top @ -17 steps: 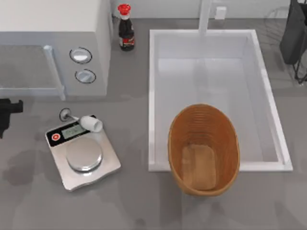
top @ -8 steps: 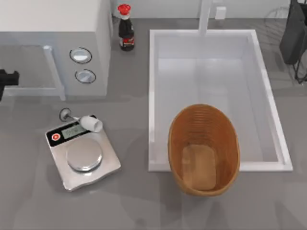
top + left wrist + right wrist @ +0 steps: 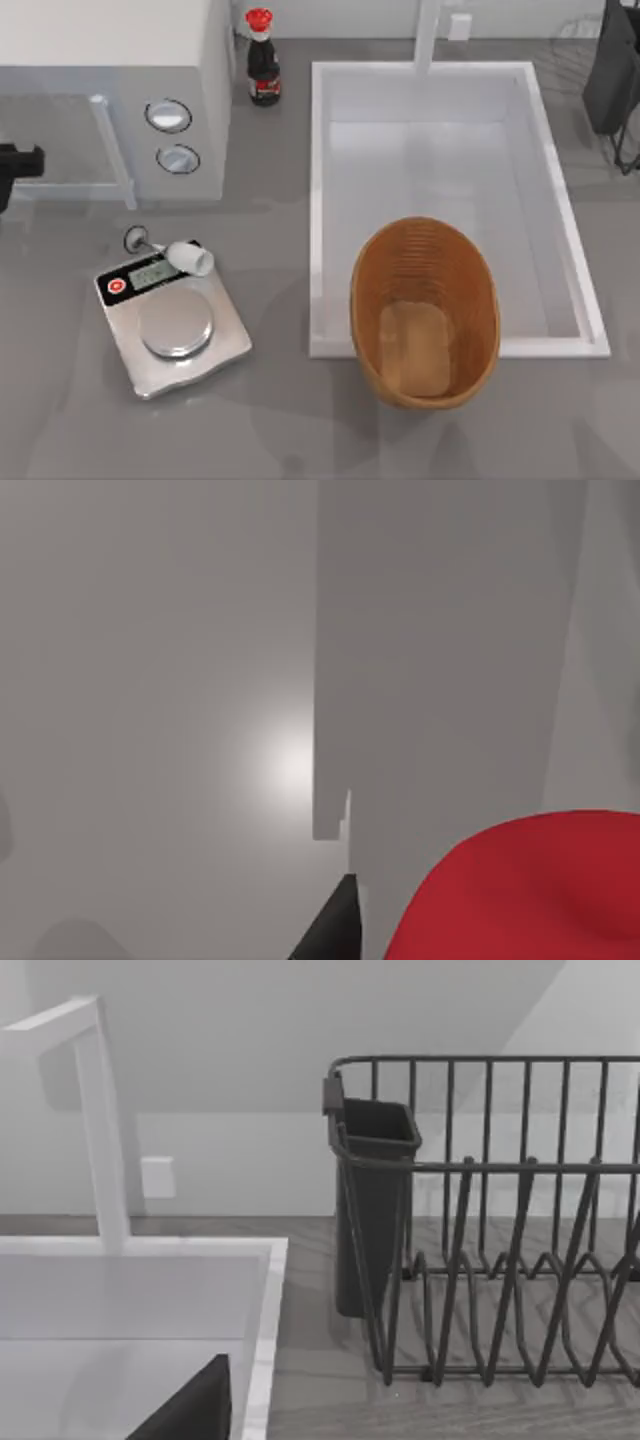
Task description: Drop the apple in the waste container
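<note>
Apple [image 3: 530, 890]: you see it as a red, rounded mass close against the left wrist camera, beside a dark fingertip [image 3: 335, 930], so you likely have it carried in the left end effector [image 3: 15, 165], which sits at the tabletop's far left edge in front of the microwave [image 3: 110, 90]. You cannot tell how wide those fingers stand. Judge the fruit as light, firm, smooth and a little slippery; grip it across its widest part, moderately. Your wicker basket [image 3: 425, 385] lies well apart to the right, partly over the sink basin [image 3: 320, 200]. Your right arm [image 3: 612, 70] stays parked at the far right.
</note>
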`<state>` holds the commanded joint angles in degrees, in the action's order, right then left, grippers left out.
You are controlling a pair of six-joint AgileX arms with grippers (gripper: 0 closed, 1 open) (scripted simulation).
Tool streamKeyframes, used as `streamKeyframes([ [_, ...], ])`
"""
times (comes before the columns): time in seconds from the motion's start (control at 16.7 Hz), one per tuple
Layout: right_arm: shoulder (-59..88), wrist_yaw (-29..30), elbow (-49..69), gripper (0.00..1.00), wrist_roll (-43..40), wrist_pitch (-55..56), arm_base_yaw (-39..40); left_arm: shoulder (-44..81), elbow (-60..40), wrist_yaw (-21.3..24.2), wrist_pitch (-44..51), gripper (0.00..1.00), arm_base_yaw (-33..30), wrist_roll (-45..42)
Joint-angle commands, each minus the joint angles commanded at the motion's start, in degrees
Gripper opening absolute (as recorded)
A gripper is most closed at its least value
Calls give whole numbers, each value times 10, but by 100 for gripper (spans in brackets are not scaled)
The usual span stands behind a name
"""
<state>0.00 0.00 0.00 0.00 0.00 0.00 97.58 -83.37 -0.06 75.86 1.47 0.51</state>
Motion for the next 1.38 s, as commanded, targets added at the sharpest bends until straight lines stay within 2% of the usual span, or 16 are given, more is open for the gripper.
streamKeyframes([
  [0.24,0,0,0,100,0,0,0,26,-5,-1,27,0,-28,99],
  [0.54,0,0,0,100,0,0,0,59,-35,-8,62,0,-97,337],
  [0.9,0,0,0,100,0,0,0,88,-133,-29,80,0,-219,754],
  [1.38,0,0,0,100,0,0,0,147,-340,-70,97,0,-395,1415],
])
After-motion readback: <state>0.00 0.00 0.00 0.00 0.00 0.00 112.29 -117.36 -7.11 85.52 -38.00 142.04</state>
